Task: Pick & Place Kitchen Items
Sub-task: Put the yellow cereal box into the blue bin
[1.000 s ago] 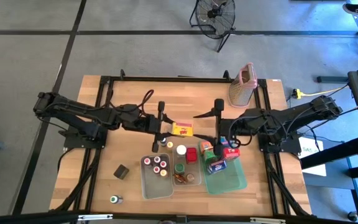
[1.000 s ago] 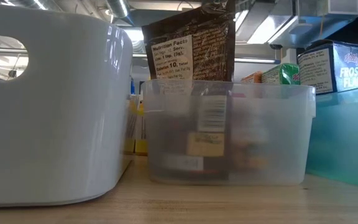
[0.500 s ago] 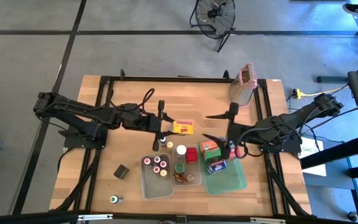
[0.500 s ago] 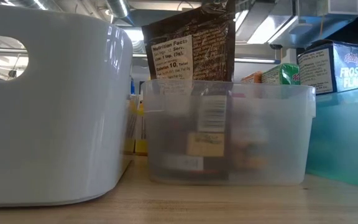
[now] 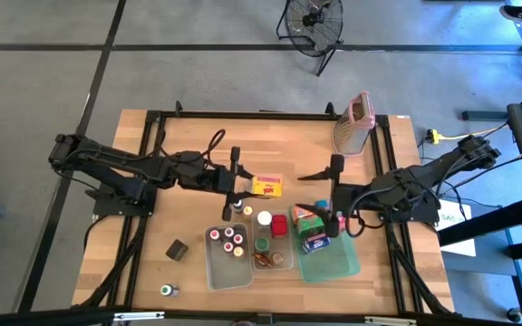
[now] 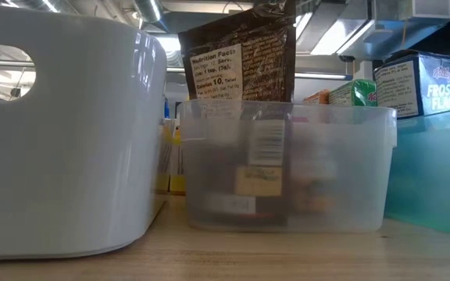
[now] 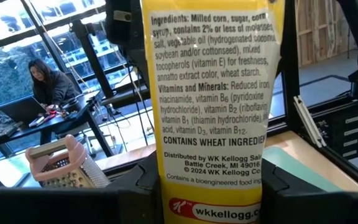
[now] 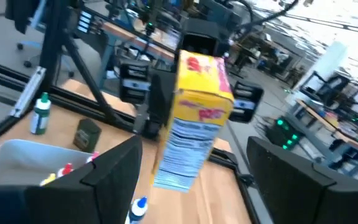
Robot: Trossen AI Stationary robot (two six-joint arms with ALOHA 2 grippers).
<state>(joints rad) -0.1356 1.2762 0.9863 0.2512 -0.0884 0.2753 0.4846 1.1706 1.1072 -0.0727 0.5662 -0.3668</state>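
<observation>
Room: grey workshop floor with a fan beyond the far edge, and a wooden desk in a black frame.
Left end effector: over the middle of the desk, fingers closed part-way on the yellow carton, which fills the left wrist view with its ingredients panel.
Why held so: the carton is up off the wood and gripped across its narrow sides, ready, I'd judge, to travel to the containers on the near side.
Right end effector: jaws wide and empty, hanging over the far end of the green tray; its wrist camera looks across at the yellow carton in the other arm's grip.
Green tray contents: cartons already in, an orange one and a blue one.
Clear tubs: the left tub holds red-capped jars; the middle tub holds a white-capped jar and a red item.
Still loose: a dark block and a green-capped bottle near-left.
In the way: the right arm above the tray is the likely snag for a drop there; the grater stands well clear at the far right.
</observation>
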